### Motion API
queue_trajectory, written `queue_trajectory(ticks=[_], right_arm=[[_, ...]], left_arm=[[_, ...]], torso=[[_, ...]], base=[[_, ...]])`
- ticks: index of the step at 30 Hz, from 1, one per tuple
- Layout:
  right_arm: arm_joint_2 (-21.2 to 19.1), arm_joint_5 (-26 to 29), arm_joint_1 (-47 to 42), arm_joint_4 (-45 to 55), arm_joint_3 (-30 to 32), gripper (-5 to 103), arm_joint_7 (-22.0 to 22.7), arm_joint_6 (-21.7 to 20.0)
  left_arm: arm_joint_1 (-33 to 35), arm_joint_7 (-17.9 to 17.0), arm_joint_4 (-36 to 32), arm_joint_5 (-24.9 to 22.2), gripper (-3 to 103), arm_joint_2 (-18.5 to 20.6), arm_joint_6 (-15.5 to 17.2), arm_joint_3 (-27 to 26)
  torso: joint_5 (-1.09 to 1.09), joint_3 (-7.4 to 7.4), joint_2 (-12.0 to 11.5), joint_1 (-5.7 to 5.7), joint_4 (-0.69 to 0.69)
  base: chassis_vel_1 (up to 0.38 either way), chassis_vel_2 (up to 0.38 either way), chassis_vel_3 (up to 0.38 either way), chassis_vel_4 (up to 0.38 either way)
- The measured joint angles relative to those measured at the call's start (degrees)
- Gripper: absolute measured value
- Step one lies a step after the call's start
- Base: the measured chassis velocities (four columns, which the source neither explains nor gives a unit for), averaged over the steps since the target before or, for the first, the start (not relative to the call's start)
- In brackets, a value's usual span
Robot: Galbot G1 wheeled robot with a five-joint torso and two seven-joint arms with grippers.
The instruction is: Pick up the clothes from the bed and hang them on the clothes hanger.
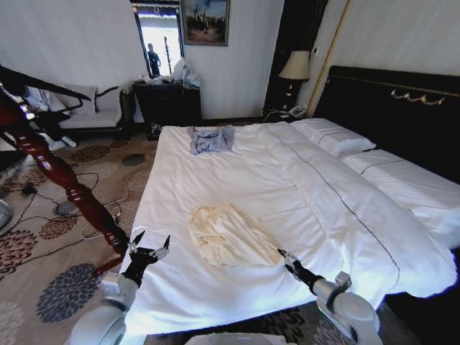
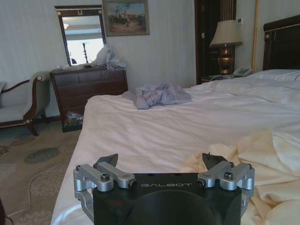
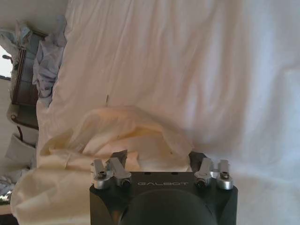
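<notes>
Clothes crumpled on bed, between both open grippers.

Cream pale-yellow clothes on white bed; grey-blue garment at 12 o'clock. Headboard near-black, gold ornament. Carpet beige, dark floral medallions. Post reddish-brown.
</notes>
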Motion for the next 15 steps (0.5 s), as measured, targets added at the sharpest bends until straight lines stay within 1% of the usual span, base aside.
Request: queue_trajectory(ticks=[1, 2, 3, 4, 6, 9, 10, 11, 12, 15], right_arm=[[0.0, 0.0, 0.0, 0.0, 0.0, 72, 0.0, 0.0], [0.2, -0.4, -0.1, 0.3, -0.5, 66, 0.0, -0.2], [0.4, -0.8, -0.2, 0.5, -0.8, 66, 0.1, -0.2], [0.6, -1.2, -0.5, 0.9, -1.2, 56, 0.1, -0.3], [0.6, -1.4, -0.6, 1.0, -1.3, 56, 0.2, -0.3], [0.7, -1.6, -0.8, 1.2, -1.3, 39, 0.2, -0.3], [0.6, -1.6, -0.8, 1.2, -1.3, 39, 0.2, -0.3], [0.6, -1.7, -0.8, 1.2, -1.2, 34, 0.2, -0.3], [0.6, -1.7, -0.8, 1.2, -1.2, 34, 0.2, -0.3], [0.2, -1.9, -0.3, 1.3, -1.1, 17, 0.3, -0.2]], left_arm=[[0.0, 0.0, 0.0, 0.0, 100, 0.0, 0.0, 0.0], [0.0, 0.0, 0.0, -0.1, 100, 0.0, 0.0, -0.1], [-0.1, 0.0, -0.1, -0.1, 100, 0.0, 0.0, -0.2], [-0.1, -0.1, -0.1, -0.2, 100, 0.0, 0.0, -0.3], [-0.2, -0.1, -0.1, -0.2, 100, -0.1, 0.0, -0.4], [-0.2, -0.1, -0.1, -0.2, 100, -0.5, 0.0, -0.6], [-0.2, -0.1, 0.0, -0.2, 100, -0.6, 0.0, -0.6], [-0.2, -0.1, 0.1, -0.2, 100, -0.8, -0.1, -0.7], [-0.2, -0.1, 0.1, -0.2, 100, -0.8, -0.1, -0.7], [-0.2, 0.0, 0.4, -0.2, 100, -1.1, -0.2, -0.7]], torso=[[0.0, 0.0, 0.0, 0.0, 0.0], [0.0, 0.0, 0.0, 0.0, 0.0], [0.0, 0.0, 0.0, 0.0, 0.01], [0.0, 0.0, 0.0, 0.0, 0.0], [0.0, 0.0, 0.0, 0.0, 0.0], [0.0, 0.0, 0.0, 0.0, 0.0], [0.0, 0.0, 0.0, 0.0, 0.0], [0.0, 0.0, 0.0, 0.0, 0.0], [0.0, 0.0, 0.0, 0.0, 0.0], [0.0, 0.0, 0.0, 0.0, 0.0]], base=[[0.0, 0.0, 0.0, 0.0], [0.0, 0.0, 0.0, 0.0], [0.0, 0.0, 0.0, 0.0], [0.0, 0.0, 0.0, 0.0], [0.0, 0.0, 0.0, 0.0], [0.0, 0.0, 0.0, 0.0], [0.0, 0.0, 0.0, 0.0], [0.0, 0.0, 0.0, 0.0], [0.0, 0.0, 0.0, 0.0], [0.0, 0.0, 0.0, 0.0]])
